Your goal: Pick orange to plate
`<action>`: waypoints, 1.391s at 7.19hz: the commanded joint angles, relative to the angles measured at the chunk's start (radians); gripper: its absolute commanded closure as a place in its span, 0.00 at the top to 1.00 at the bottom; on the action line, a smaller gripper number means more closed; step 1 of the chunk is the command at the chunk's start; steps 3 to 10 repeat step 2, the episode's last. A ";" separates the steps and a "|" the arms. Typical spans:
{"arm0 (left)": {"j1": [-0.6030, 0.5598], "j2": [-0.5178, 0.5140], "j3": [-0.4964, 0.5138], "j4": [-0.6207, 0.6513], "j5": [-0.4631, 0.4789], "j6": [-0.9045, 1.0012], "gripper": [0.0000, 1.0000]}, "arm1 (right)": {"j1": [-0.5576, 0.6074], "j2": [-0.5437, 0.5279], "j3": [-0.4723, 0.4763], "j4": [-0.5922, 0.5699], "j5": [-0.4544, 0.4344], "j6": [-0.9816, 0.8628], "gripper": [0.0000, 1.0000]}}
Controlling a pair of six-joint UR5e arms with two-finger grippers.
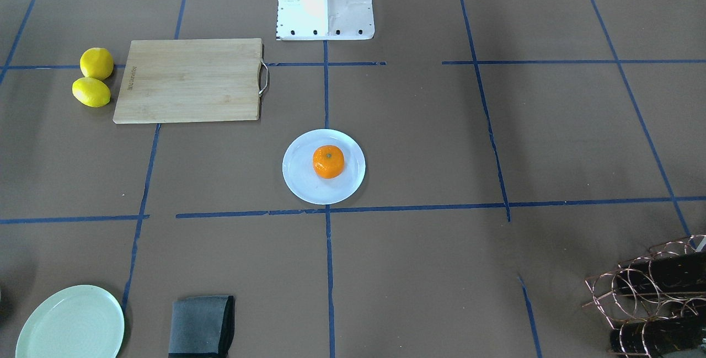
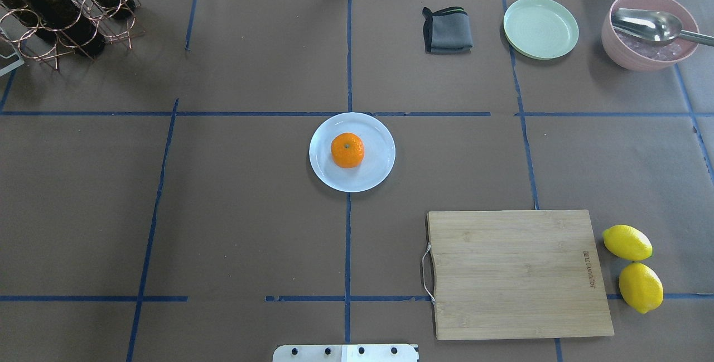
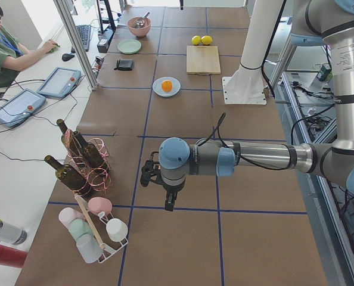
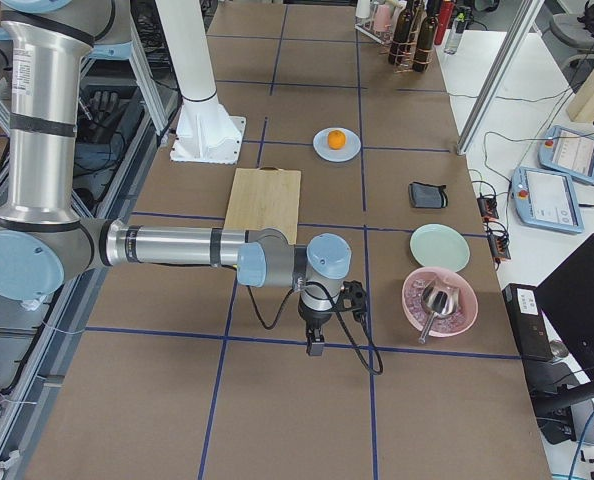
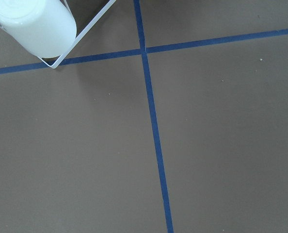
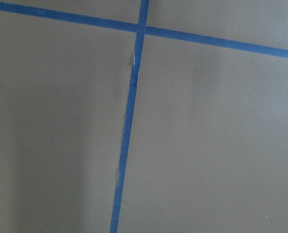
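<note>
orange [image 2: 347, 150] sits on plate [image 2: 380, 155] mid-tabletop, so task looks done; left pincer [image 3: 170, 204] and right pincer [image 4: 315, 346] hang over opposite tabletop ends, well apart from it, neither clearly nearer; can't tell whether they're spread or pressed together

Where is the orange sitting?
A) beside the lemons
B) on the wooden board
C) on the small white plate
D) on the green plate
C: the orange sits near the middle of the small white plate, in the centre of the table.
</note>
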 commanded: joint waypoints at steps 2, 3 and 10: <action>0.001 0.000 0.001 0.000 0.000 0.000 1.00 | -0.001 0.001 -0.007 0.000 0.000 0.000 1.00; 0.001 0.000 0.001 0.000 0.000 0.000 1.00 | -0.001 0.001 -0.007 0.000 0.000 0.000 1.00; 0.001 0.000 0.001 0.000 0.000 0.000 1.00 | -0.001 0.001 -0.007 0.000 0.000 0.000 1.00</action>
